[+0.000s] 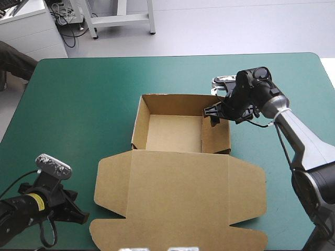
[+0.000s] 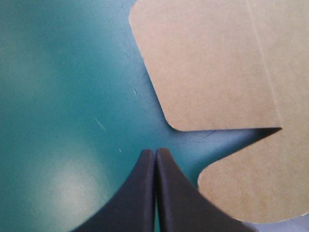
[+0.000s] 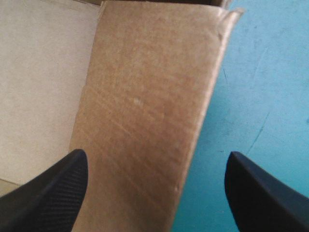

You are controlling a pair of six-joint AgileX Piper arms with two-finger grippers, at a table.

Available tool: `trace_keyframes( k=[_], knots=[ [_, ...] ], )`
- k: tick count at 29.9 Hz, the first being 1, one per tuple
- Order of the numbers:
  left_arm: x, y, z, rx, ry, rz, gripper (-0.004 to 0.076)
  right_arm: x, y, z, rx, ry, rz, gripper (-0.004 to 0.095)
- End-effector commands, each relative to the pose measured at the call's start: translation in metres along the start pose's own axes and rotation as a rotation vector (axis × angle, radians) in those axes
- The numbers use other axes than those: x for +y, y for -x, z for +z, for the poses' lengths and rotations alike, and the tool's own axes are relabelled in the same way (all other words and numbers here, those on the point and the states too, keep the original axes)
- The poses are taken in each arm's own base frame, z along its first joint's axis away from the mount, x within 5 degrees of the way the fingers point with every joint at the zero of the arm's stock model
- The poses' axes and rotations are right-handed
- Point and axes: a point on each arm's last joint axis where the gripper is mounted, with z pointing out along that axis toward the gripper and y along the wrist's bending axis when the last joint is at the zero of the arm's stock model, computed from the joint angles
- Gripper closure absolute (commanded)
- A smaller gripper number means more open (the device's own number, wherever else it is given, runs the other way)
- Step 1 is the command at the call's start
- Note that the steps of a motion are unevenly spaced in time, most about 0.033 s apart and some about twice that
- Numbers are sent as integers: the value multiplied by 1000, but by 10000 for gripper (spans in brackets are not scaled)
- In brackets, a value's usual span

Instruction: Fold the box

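Two end effectors work a brown box (image 1: 178, 157) at mid-tabletop (image 1: 78, 104), with the job judged well past halfway. Nearest the robot, the left end effector (image 2: 155, 152) sits with its black fingers pressed together in a point, gripping nothing. It is low over the teal-green cover, just beside the notch where the lid's left side flap (image 2: 212, 63) meets the front tuck strip (image 2: 260, 188), and it does not touch the board. The lid (image 1: 178, 193) lies flat and open on the cover, its side flaps and tuck strip unfolded. Beyond the lid's hinge line the tray (image 1: 172, 133) stands formed: left wall (image 1: 137, 123), far wall (image 1: 178, 97) and right wall (image 1: 215, 137) are all upright, and the pale floor shows bare inside. Farthest off, the right end effector (image 3: 155, 157) is spread wide, one finger inside the tray and the other outside over the cover. It straddles the right wall's top edge without pinching it. That wall looks doubled over, though its folded-in flap still slants loose. Done, on this evidence: the walls raised into a tray, the right one not yet locked. Left, at most: a final press on the right wall and the creasing of the lid's flaps.
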Motion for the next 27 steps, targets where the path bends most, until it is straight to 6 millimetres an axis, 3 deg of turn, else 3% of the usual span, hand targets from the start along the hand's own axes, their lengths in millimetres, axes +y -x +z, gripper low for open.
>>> trace_keyframes(
  k=[1, 4, 8, 16, 21, 27],
  knots=[
    [0, -11, 3, -68, -5, -36, 756, -1, 7, -11, -77, 11, 5, 188],
    [0, -23, 7, -64, -5, -38, 756, -1, 10, 0, -62, 10, 8, 238],
    [0, -28, 7, -74, -7, -65, 756, -2, 11, 10, -36, 10, 11, 408],
    [1, -28, 6, -84, 3, -61, 756, -2, 11, 13, -28, 10, 7, 935],
    [1, -28, 6, -84, 3, -61, 756, -3, 16, 7, -60, -13, -49, 931],
    [1, -29, 6, -71, 4, -61, 756, -19, 33, -26, -164, -203, -127, 931]
  ],
)
